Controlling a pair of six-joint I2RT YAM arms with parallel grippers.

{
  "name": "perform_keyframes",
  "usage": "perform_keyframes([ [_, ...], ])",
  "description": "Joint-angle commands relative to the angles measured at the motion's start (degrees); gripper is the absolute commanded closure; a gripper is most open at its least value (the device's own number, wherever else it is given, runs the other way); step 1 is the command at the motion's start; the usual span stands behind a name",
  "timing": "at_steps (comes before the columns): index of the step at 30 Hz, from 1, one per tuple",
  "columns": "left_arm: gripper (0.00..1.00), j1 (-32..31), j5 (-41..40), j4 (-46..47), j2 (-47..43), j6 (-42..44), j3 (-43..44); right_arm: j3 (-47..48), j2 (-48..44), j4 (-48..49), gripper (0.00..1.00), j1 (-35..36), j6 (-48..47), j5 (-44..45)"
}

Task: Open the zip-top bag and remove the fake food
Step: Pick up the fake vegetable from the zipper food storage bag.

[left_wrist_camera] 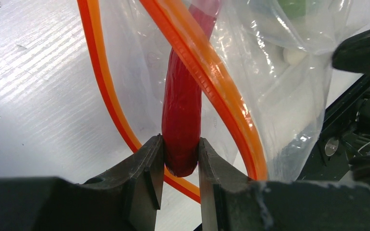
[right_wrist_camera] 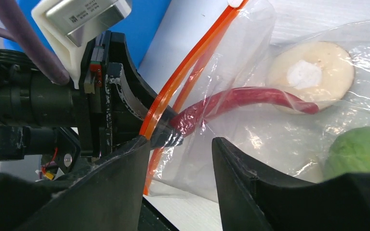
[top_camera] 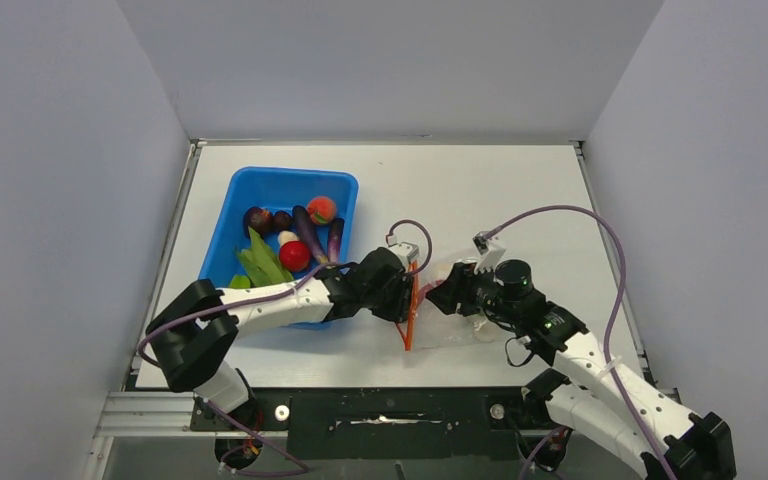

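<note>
The clear crinkly plastic zip-top bag [right_wrist_camera: 265,139] lies on the white table [top_camera: 520,200] between the two arms, near the front edge. Its orange zipper strip [left_wrist_camera: 221,96] is parted into two tracks, so the mouth is open and faces the left arm.

**Contents**
- A long, glossy red pepper-shaped piece [left_wrist_camera: 182,110] runs out through the mouth between the two tracks.
- A cream round slice with a white centre [right_wrist_camera: 310,77] sits deeper inside the bag.
- A green rounded piece [right_wrist_camera: 361,154] lies beside the slice.

**Grippers**
- The left gripper [left_wrist_camera: 180,151] has its fingers clamped on the outer tip of the red piece.
- The right gripper [right_wrist_camera: 180,144] has its jaws apart, astride the bag wall near the mouth. They pinch nothing that can be seen.
- The sheen on the red tip may be trapped film. The views do not settle this.

A blue plastic bin [top_camera: 250,185] holding other toy foods stands just behind the left arm.

**Hazards**
1. The grip covers only the thick, blunt end, so a fast pull may let the smooth plastic slip out.
2. The bag is unclamped, so it may slide along with the piece instead of releasing it.
3. If film is caught in the pinch, the whole bag will follow and the other pieces may spill.
4. The curved body may snag on a zipper track.
</note>
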Motion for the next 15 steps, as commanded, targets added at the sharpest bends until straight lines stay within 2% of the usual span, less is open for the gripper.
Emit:
perform_keyframes([
  [1,0.94,-0.1,1.2,4.6,-4.1,-2.0,-0.2,3.4,1.9,5.3,0.51,3.2,-0.4,4.6],
  [15,0.96,0.0,3.4,8.2,-4.5,-4.6,-0.8,5.6,9.5,8.6,0.59,7.6,-0.9,1.4],
])
